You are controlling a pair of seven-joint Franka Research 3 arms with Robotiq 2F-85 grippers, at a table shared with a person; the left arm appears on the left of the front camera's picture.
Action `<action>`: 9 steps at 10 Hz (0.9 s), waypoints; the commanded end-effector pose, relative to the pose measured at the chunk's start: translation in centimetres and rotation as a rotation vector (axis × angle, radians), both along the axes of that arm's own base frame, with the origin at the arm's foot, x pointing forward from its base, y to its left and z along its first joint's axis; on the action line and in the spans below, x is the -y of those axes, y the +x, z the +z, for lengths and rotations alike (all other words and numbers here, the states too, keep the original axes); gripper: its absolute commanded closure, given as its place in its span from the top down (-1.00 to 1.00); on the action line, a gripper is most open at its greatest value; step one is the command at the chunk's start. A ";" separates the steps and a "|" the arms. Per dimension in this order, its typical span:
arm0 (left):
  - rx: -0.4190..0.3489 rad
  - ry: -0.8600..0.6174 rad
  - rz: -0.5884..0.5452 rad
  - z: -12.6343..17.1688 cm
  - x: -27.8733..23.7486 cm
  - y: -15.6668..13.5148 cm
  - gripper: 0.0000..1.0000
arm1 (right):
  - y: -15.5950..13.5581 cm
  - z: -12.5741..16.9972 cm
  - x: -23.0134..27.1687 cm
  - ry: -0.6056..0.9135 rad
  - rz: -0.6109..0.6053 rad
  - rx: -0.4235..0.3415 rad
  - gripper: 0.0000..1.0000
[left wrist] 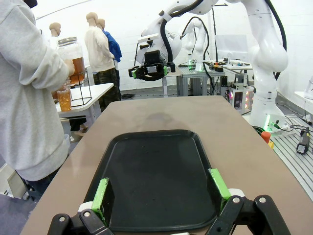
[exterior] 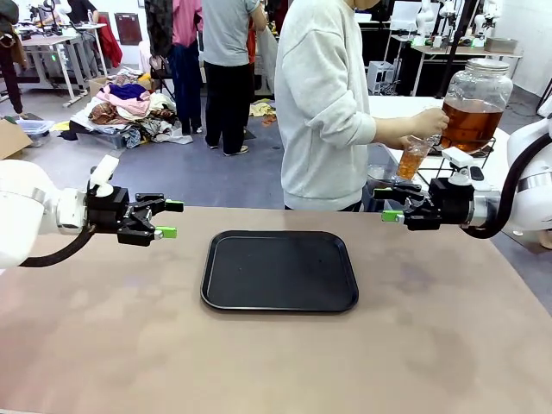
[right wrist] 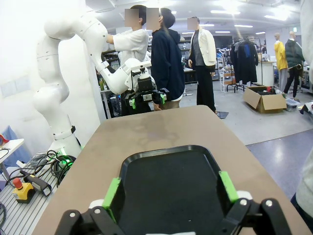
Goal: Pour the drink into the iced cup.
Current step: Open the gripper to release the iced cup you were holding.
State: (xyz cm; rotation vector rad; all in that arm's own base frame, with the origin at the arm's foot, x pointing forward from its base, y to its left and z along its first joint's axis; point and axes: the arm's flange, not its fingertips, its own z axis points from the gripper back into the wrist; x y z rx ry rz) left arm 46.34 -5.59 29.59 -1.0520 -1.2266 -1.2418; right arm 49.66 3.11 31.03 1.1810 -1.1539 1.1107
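Observation:
The drink (exterior: 470, 121) is amber liquid in a big clear glass dispenser jar (exterior: 477, 86) with a silver lid, on a stand at the far right. A person in a white sweatshirt holds a clear cup (exterior: 413, 159) at the jar's tap; the cup is partly full of amber liquid. The jar (left wrist: 74, 61) and the cup (left wrist: 63, 98) also appear at the left of the left wrist view. My left gripper (exterior: 168, 219) hovers open above the table's left side, holding nothing. My right gripper (exterior: 388, 205) hovers open at the right, just below the cup, also holding nothing.
A black tray (exterior: 280, 302) lies in the middle of the brown table, between the two grippers. Each wrist view looks across the tray (left wrist: 110, 147) (right wrist: 124, 164) at the opposite arm. Other people stand farther back in the room.

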 end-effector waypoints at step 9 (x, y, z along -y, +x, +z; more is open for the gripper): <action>-0.006 0.001 0.010 0.2 0.2 0.0 1.00 | 0.0 0.3 -0.1 0.000 0.002 -0.009 1.00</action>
